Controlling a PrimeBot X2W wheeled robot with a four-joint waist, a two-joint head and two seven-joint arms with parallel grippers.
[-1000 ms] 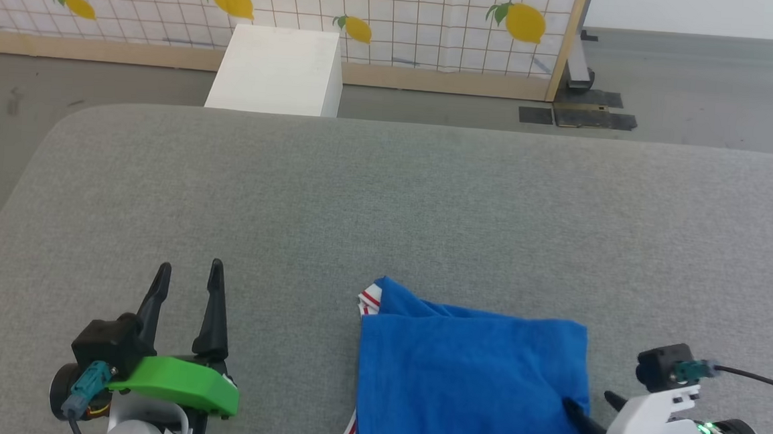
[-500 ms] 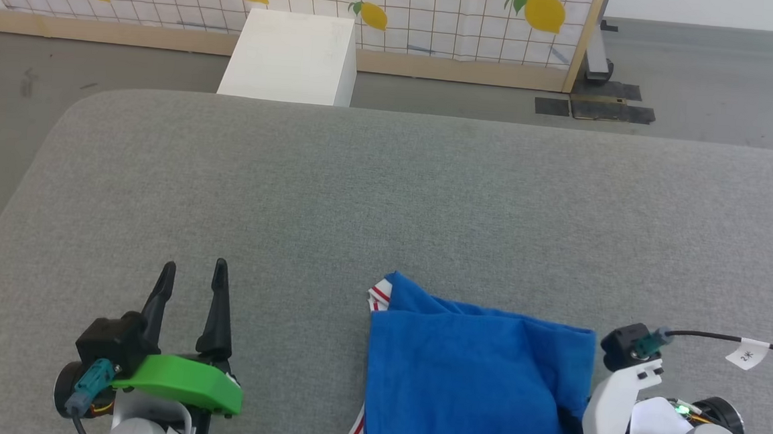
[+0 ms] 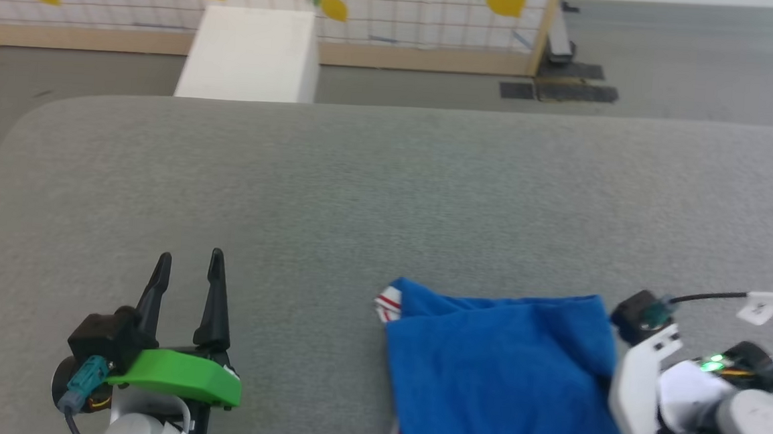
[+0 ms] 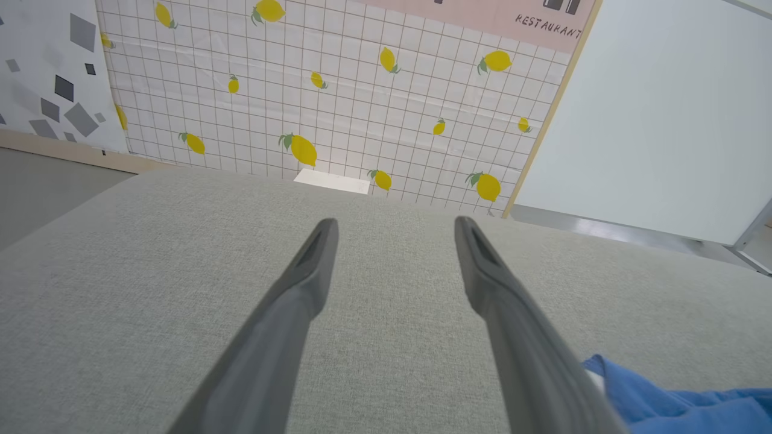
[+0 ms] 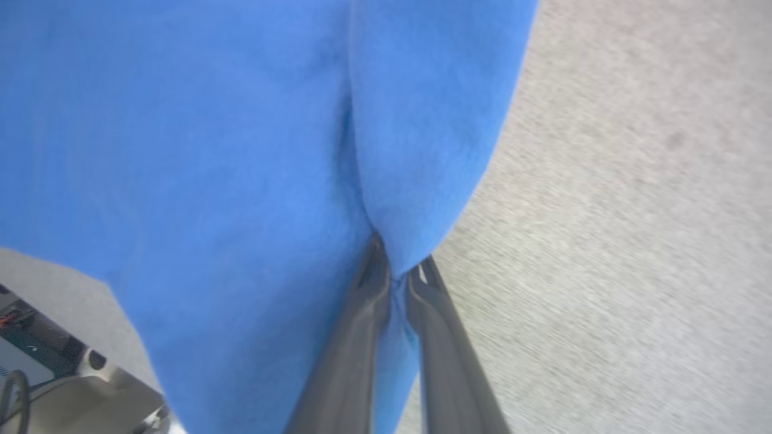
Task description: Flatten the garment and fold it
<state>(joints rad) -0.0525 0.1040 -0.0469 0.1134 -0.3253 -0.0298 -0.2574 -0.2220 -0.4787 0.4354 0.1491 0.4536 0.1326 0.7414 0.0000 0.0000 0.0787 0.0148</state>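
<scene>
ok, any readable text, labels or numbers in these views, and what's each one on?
"RESTAURANT": dark capitals on the pink band above the lemon-print wall panel, left wrist view.
White tag on the cable, head view: too blurred to read.
Garment: plain blue cloth and red-striped trim showing, no lettering or number in view.

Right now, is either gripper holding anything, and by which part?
Right gripper: shut on the bright blue jersey T-shirt, pinching a fold at its right edge. Left gripper: open, empty.

bright even light, slight blur
</scene>
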